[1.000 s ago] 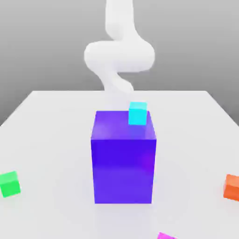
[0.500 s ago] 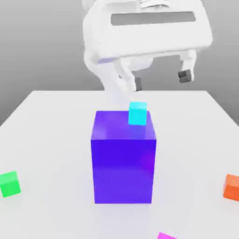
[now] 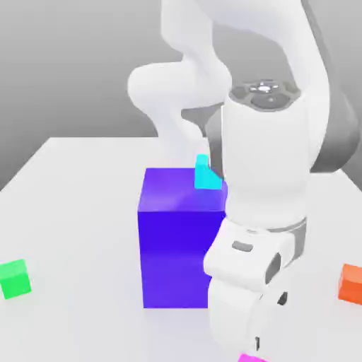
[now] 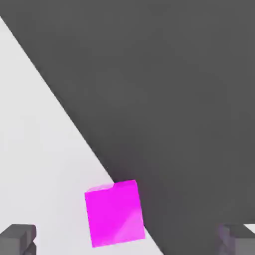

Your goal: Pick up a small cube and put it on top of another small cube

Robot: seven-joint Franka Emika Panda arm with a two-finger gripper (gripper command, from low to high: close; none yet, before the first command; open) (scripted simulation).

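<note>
Arm: I see my white arm (image 3: pixel 265 177) bent down in front of the big blue block (image 3: pixel 177 240), covering that block's side toward the exterior view's right.
Gripper: in the hand view my gripper (image 4: pixel 127 241) shows two dark fingertips (image 4: pixel 17 239), one at each lower corner, standing wide apart and released, with nothing between them but table and the pink cube.
Pink cube: the small pink cube (image 4: pixel 114 213) sits on the white table (image 4: pixel 35 149) right at the table's edge, between my fingertips but touching neither; in the exterior view I catch a sliver of it (image 3: pixel 251 358) at the bottom border, just under the hand.
Green cube: the small green cube (image 3: pixel 14 278) rests on the table far toward the exterior view's left, well apart from the pink one.
Blue block: stands mid-table, far larger than the small cubes.
Cyan cube: a cyan cube (image 3: pixel 205 175) sits on top of the blue block, partly hidden by my arm.
Orange cube: an orange cube (image 3: pixel 351 283) lies at the exterior view's right edge.
Writing: I read no brand, label or lettering on anything.
</note>
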